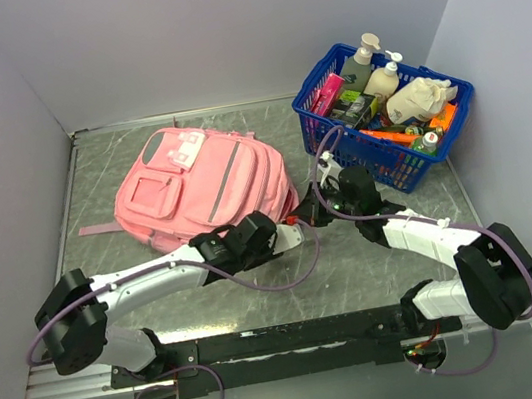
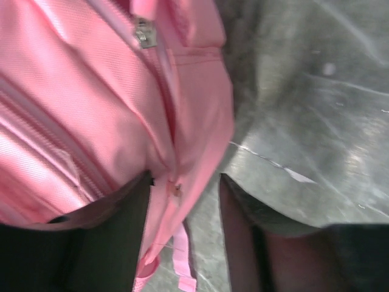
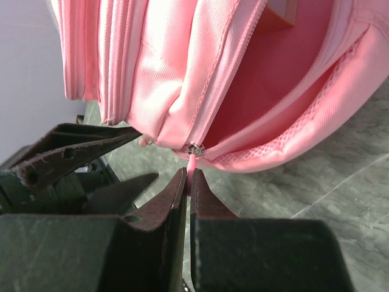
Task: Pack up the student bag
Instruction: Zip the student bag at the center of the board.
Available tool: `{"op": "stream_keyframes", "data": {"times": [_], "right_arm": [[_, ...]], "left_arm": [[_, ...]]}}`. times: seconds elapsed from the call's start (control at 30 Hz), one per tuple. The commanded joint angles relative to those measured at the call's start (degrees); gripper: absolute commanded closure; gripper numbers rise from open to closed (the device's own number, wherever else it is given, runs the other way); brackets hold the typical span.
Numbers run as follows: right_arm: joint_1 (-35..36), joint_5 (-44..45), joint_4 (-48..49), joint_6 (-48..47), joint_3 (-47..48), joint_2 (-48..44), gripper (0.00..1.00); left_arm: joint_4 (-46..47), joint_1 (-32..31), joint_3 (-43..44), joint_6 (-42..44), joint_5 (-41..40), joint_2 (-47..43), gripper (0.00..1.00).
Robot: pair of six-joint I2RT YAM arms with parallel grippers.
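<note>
The pink student bag (image 1: 203, 184) lies flat on the table at the back left, its lower corner toward the arms. My right gripper (image 3: 190, 176) is shut on the bag's pink zipper pull (image 3: 192, 165), just below the metal slider. Above it the compartment gapes and shows its pink inside (image 3: 285, 67). In the top view this gripper (image 1: 311, 215) is at the bag's near right corner. My left gripper (image 2: 185, 182) is open. Its fingers (image 2: 103, 243) stand either side of the bag's edge (image 2: 182, 121) and a small strap tab (image 2: 182, 261). In the top view it (image 1: 289, 234) is beside the right one.
A blue plastic basket (image 1: 386, 155) with bottles and packets stands at the back right, close behind the right arm. Grey walls close in the table at the left, back and right. Bare table (image 1: 358, 266) lies between the arms.
</note>
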Motion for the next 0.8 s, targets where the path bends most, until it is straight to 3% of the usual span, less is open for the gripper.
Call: {"op": "stream_keyframes", "data": {"times": [0.0, 0.2, 0.3, 0.33, 0.37, 0.67, 0.73, 0.77], "right_arm": [[0.68, -0.76, 3.73, 1.02, 0.13, -1.85, 1.00], [1.64, -0.76, 4.87, 1.64, -0.39, -0.71, 1.00], [2.52, -0.59, 5.57, 1.90, -0.22, 0.26, 1.00], [2.61, -0.68, 5.57, 1.99, -0.04, 0.70, 1.00], [2.79, -0.68, 5.49, 1.99, 0.39, 0.87, 1.00], [2.79, 1.17, 2.05, 0.94, 2.59, 1.40, 1.00], [2.88, 0.99, 2.67, 1.46, 2.68, 1.93, 1.00], [2.88, 0.91, 2.93, 1.47, 2.60, 2.02, 1.00]], "left_arm": [[7.15, 0.68, -1.39, 2.04, -9.90, -1.90, 0.50], [7.25, 0.68, -1.14, 4.15, -11.84, -4.19, 0.58], [7.68, 0.68, -1.83, 5.12, -11.66, -4.81, 0.73], [7.60, 0.59, -2.45, 5.38, -11.57, -4.72, 0.91], [7.08, 0.68, -2.54, 5.21, -10.96, -4.63, 0.99], [-2.57, 0.68, 0.79, 1.35, 0.00, -7.27, 0.97], [-4.61, 0.68, 2.37, -1.19, 2.04, -7.53, 0.70], [-5.14, 0.68, 2.47, -1.64, 2.75, -7.45, 0.65]]}}
